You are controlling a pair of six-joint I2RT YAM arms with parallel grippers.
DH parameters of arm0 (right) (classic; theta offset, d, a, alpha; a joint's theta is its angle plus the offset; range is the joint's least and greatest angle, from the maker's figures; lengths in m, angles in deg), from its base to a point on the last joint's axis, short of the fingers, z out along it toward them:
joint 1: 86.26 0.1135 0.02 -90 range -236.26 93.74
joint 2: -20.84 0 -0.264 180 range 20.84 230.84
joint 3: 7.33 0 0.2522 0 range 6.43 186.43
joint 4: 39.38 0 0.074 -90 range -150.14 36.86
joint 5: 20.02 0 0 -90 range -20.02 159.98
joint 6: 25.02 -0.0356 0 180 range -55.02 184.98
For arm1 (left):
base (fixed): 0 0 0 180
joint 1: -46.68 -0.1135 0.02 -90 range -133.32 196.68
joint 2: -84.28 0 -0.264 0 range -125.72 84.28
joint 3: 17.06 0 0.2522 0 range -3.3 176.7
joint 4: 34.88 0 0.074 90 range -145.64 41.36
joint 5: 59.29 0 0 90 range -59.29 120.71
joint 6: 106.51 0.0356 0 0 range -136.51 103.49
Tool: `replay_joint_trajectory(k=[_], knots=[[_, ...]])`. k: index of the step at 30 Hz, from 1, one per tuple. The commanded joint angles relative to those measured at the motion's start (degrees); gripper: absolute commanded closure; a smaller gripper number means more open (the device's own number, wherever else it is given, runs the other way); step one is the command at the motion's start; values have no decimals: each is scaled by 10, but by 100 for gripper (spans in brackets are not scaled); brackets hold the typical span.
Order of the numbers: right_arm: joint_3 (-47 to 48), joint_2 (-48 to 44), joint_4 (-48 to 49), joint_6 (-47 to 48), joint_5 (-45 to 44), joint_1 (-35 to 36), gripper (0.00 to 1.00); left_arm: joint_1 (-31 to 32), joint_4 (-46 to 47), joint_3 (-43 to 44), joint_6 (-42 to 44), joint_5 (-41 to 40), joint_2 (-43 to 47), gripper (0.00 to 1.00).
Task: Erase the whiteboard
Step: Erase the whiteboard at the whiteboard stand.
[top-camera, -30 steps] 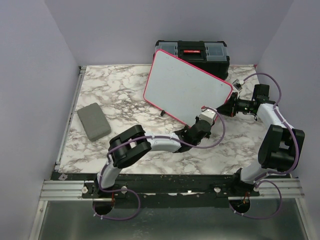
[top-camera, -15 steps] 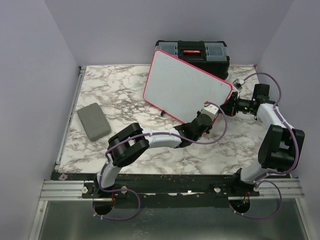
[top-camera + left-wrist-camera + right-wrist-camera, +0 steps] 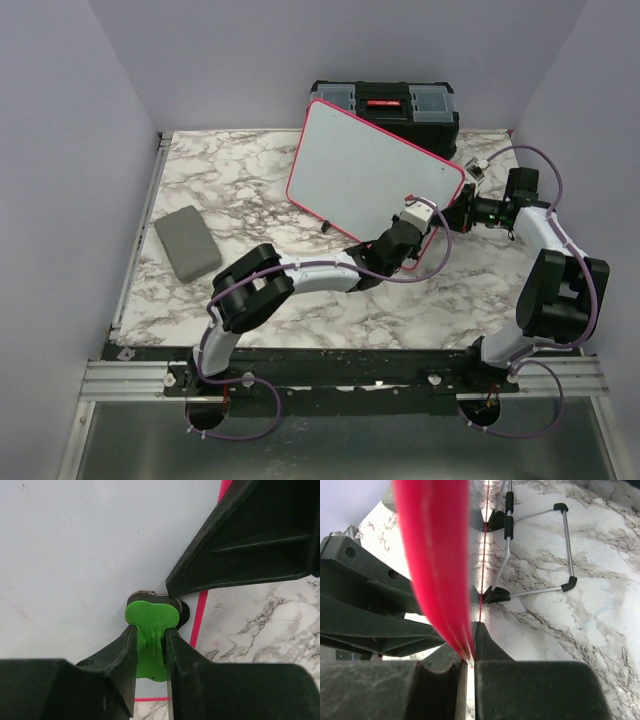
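Green plastic is pinched between the closed jaws of the left gripper (image 3: 150, 639): a small green wiper (image 3: 149, 616) whose dark pad is pressed against the face of the whiteboard (image 3: 370, 170). The board is propped at a tilt on a wire stand (image 3: 535, 550) on the marble table (image 3: 220, 170), with its upper edge towards the black toolbox (image 3: 385, 100). Its long axis is seen in the top view running from upper left to lower right. The wiper is set at the lower right corner, just inside the pink-red rim, so nearly all of the face lies up and to the left of the tool, and any coming stroke is judged to have to travel that way along the long axis. The right gripper (image 3: 470, 652) is closed on the board's right rim, just beside the wiper, and appears to be steadying the board; the wiping is thus left to the left arm. A grey pad (image 3: 187, 241) lies well apart at the table's left side. In the top view the face looks clean, whereas faint pinkish traces are picked up in the left wrist view. The stand and the clamped rim edge are shown only in the right wrist view, where the face is hidden.
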Motion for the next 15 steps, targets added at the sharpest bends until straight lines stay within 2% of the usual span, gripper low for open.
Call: replay_joint_trajectory(k=[1, 15], knots=[[5, -9, -33, -6, 65, 9, 99, -17, 26, -56, -43, -3, 5, 100], [5, -9, -33, -7, 63, 12, 99, -9, 54, -151, -94, -13, 0, 100]])
